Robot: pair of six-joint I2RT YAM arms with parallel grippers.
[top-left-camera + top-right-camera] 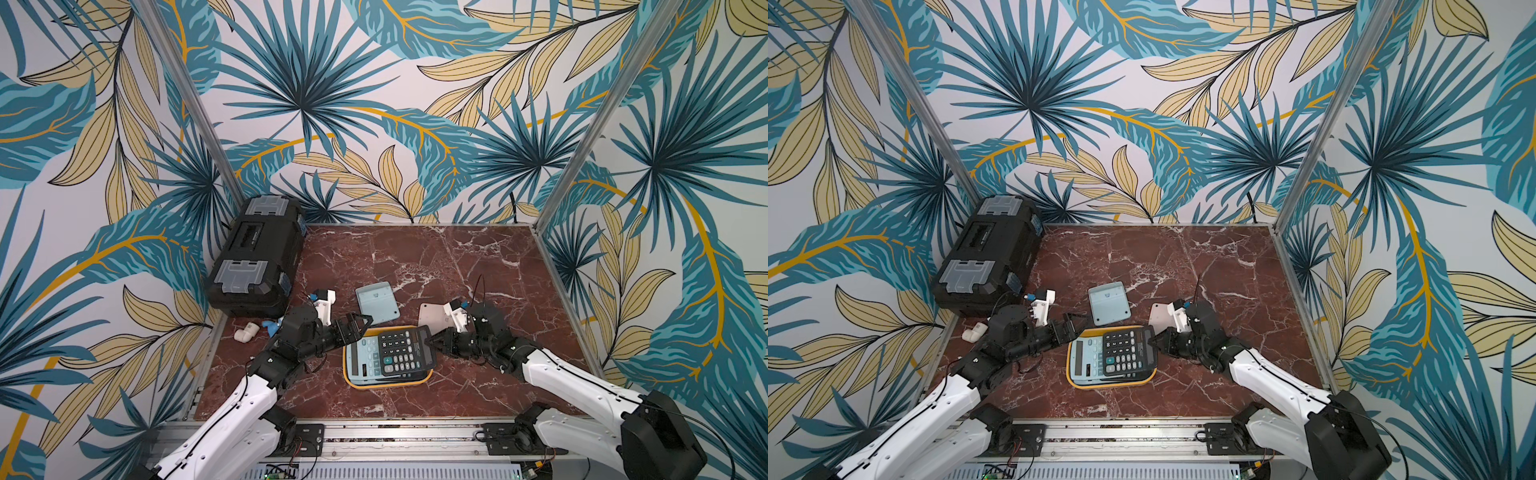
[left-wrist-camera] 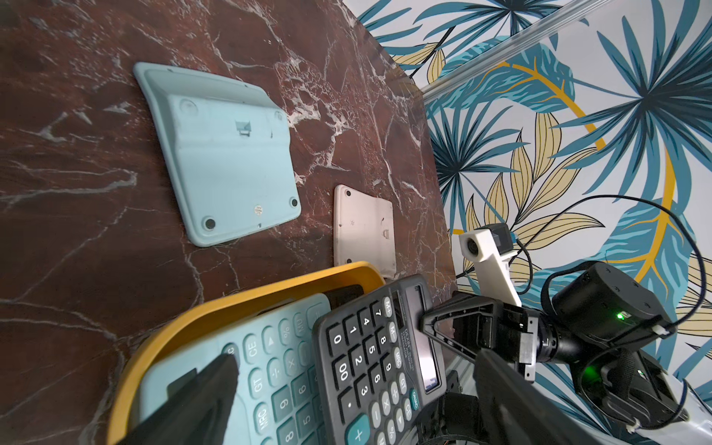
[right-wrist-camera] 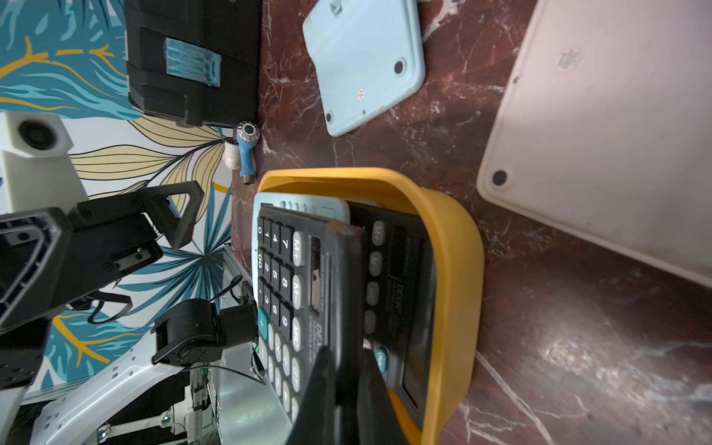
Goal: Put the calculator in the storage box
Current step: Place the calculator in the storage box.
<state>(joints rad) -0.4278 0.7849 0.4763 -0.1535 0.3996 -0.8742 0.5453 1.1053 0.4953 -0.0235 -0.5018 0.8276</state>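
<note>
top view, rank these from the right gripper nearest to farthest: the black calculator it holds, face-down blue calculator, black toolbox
1. The held black calculator, pinched at its edge by the right gripper, over the storage box.
2. The face-down blue calculator, on the table behind the box.
3. The black toolbox, in the far back-left corner.

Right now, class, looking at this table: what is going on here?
The right hand is shut on the display end of a black calculator. That calculator lies over the yellow tray, on top of a blue calculator already in it. The left hand is open and empty beside the tray's far corner. A second blue calculator and a pale calculator lie face down on the table behind the tray.
</note>
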